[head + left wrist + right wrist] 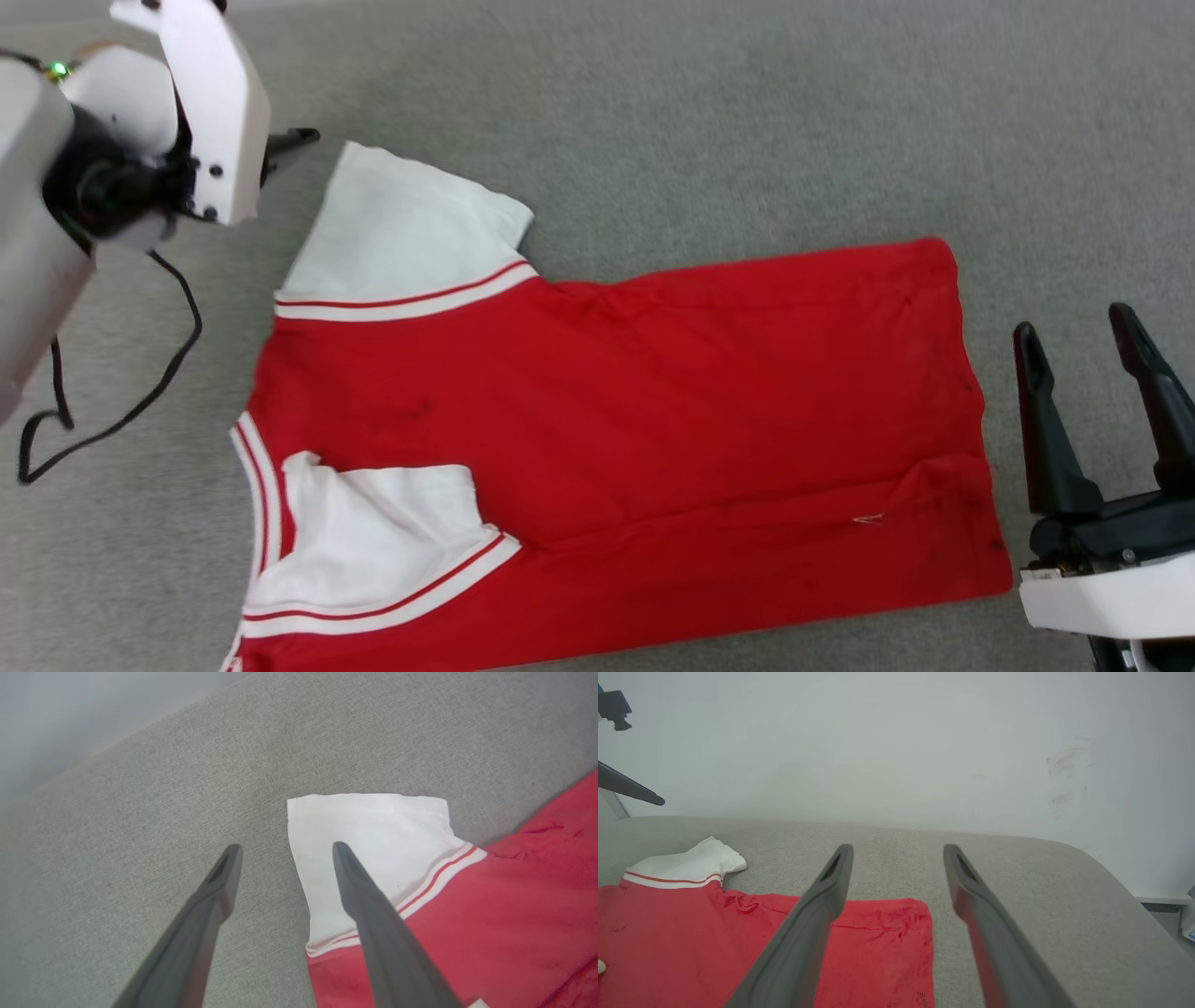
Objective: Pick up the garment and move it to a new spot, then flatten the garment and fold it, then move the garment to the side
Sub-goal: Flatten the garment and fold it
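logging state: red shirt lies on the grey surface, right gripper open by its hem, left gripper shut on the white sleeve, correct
No: the left gripper is open, not shut on the white sleeve; the left wrist view shows its fingers spread over its edge. The rest holds.

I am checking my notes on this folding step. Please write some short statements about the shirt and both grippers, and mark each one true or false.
1. The garment lies spread on the gray surface. True.
2. The right gripper is shut on the hem. False: it is open beside the hem, holding nothing.
3. The left gripper is open by the far white sleeve. True.
4. Both sleeves lie spread outward. False: the near sleeve is folded onto the red body.
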Motion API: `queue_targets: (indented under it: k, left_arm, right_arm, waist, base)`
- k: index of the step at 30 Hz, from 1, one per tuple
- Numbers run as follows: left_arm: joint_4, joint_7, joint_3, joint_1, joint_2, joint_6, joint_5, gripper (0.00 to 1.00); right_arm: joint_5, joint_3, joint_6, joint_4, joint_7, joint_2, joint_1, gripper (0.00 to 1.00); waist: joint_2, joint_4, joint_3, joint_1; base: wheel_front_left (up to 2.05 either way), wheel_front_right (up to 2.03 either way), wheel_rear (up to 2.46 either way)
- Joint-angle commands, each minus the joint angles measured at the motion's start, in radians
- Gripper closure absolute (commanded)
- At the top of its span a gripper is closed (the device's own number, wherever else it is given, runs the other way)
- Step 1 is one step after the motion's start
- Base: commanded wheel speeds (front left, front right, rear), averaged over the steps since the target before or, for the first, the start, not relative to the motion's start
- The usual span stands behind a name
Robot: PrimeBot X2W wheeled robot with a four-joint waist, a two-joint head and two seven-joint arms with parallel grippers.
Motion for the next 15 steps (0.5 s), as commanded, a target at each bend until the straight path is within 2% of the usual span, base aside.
queue_targets:
  k: [1,7,15]
  left_arm:
    - [0.005,0.056,-0.007,-0.038,-0.006,-0.003,-0.006,0.0]
    - [0.022,0.221,-0.05,-0.138,-0.021,0.008,0.022,0.0]
    - [0.051,0.272,-0.115,-0.125,-0.029,-0.004,0.055,0.0]
  right_arm:
    - [-0.01,0.003,-0.001,-0.003,-0.006,0.008,-0.019,0.0]
    - [-0.009,0.035,-0.001,0.016,-0.014,-0.004,-0.071,0.0]
    - [0.001,0.067,-0.001,0.068,-0.036,-0.028,-0.13,0.0]
  waist:
    - [0.0,-0.043,0.068,-0.0001]
    - [0.0,-0.078,0.157,-0.0001]
    - [0.0,-0.097,0.206,-0.0001]
  base:
    - [0.0,0.0,0.0]
    - [0.0,0.0,0.0]
    - [0.0,0.0,0.0]
